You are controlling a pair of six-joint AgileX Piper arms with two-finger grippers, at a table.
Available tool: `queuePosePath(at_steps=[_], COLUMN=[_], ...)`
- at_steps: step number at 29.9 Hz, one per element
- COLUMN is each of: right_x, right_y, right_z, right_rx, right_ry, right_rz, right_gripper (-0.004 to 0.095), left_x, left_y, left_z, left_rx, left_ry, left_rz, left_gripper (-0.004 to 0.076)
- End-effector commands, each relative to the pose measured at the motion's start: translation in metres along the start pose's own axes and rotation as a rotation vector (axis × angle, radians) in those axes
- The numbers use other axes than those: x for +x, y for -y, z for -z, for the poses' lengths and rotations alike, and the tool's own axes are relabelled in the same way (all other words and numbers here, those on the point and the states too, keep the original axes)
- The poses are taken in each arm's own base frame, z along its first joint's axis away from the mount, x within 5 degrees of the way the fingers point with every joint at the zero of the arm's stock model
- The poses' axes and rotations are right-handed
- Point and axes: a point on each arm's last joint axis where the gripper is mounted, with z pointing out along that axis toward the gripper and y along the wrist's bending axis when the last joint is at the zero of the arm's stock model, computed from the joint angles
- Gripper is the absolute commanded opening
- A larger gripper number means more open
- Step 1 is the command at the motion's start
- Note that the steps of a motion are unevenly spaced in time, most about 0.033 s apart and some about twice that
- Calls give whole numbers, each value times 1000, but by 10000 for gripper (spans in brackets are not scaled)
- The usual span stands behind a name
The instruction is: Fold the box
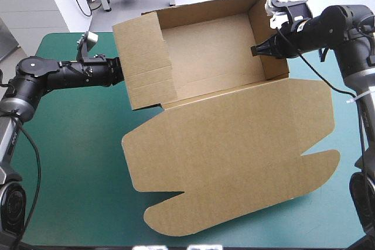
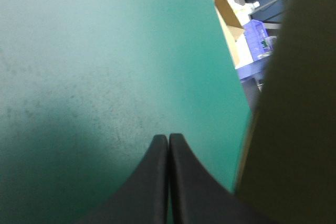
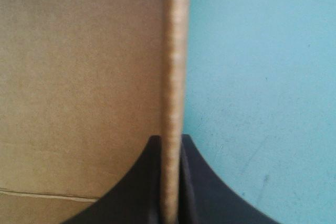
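Your right gripper is almost shut on the box. Its black fingers pinch the upper edge of the right wall, one on each side of the board. Your left gripper has its fingers pressed together with nothing between them. It is just beside the outer face of the left wall, and I cannot tell whether it touches.

So the box lies between your two arms, with its long axis running from one gripper to the other, a little turned on the table. The tray is open at the far side with its walls raised, and the big lid lies flat toward the near edge.

I judge that the next move turns on the left wall, and the left arm is nearer to it. The teal-green cover is bare beside that arm, so you have space there.
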Motion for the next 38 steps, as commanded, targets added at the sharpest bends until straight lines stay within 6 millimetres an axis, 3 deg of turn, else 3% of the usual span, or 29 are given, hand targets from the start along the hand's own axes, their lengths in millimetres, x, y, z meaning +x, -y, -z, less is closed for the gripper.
queuePosePath(at_steps=[1, 14, 24, 38], right_x=[-11, -13, -12, -12], right_y=[-2, 1, 6, 6], right_z=[23, 17, 17, 17], right_rx=[17, 27, 84, 89], right_ry=[133, 135, 127, 132], right_rz=[-13, -8, 6, -3], right_gripper=[-19, -19, -19, -14], left_x=[-4, 4, -1, 0], left_y=[43, 63, 70, 70], left_z=[19, 26, 29, 21], left_rx=[141, 316, 404, 361], left_ry=[79, -2, 50, 34], left_rz=[-59, -102, -63, -76], left_gripper=[-8, 13, 348, 353])
